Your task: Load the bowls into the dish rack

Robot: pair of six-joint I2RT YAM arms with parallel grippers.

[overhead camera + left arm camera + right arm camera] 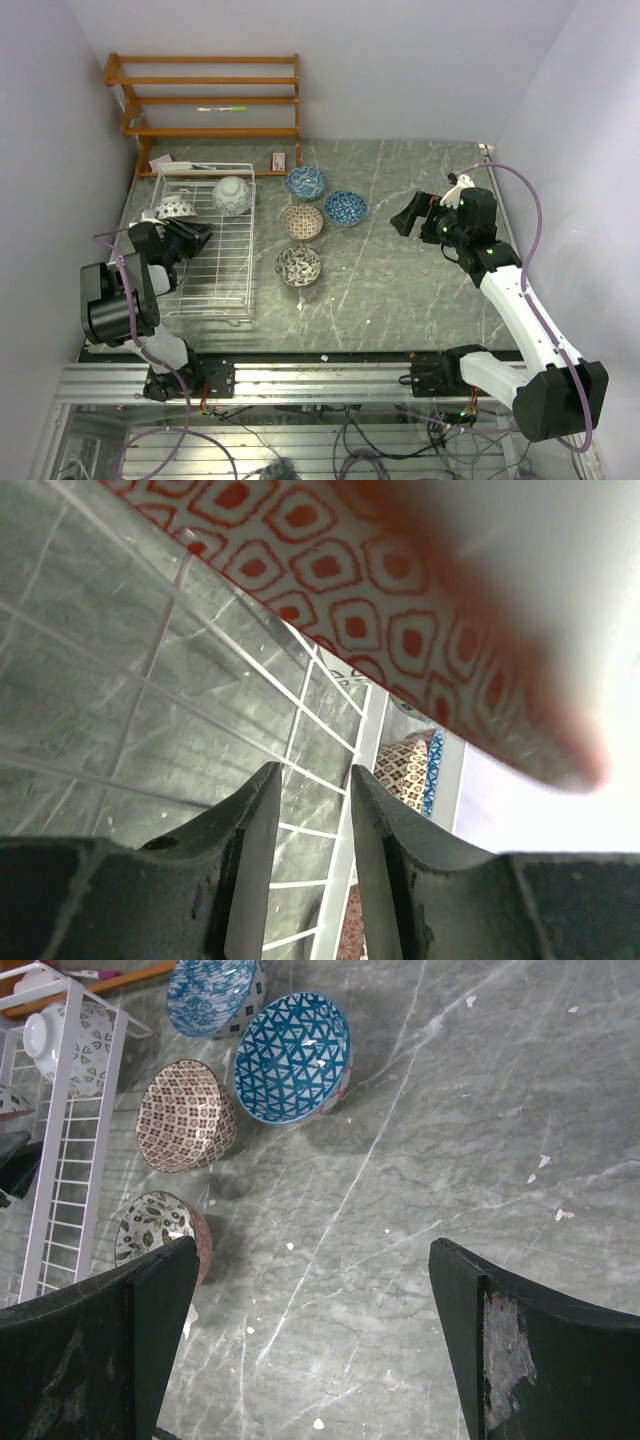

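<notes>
The white wire dish rack (205, 250) lies at the left. Two bowls rest at its far end: a pale one (231, 195) and a red-patterned one (175, 208). My left gripper (200, 238) hangs inside the rack just below the red-patterned bowl (330, 570); its jaws are open a little with nothing between them (312, 780). On the table right of the rack sit two blue bowls (305, 182) (345, 207), a brownish bowl (301, 221) and a white bowl with a dark leaf pattern (298, 265). My right gripper (408, 215) hovers wide open right of them (315, 1260), over bare table.
An orange-brown wooden shelf unit (205, 95) stands against the back wall behind the rack. A small box (280, 160) lies near its foot. Walls close in on the left and right. The rack's wire edge (60, 1160) shows left in the right wrist view.
</notes>
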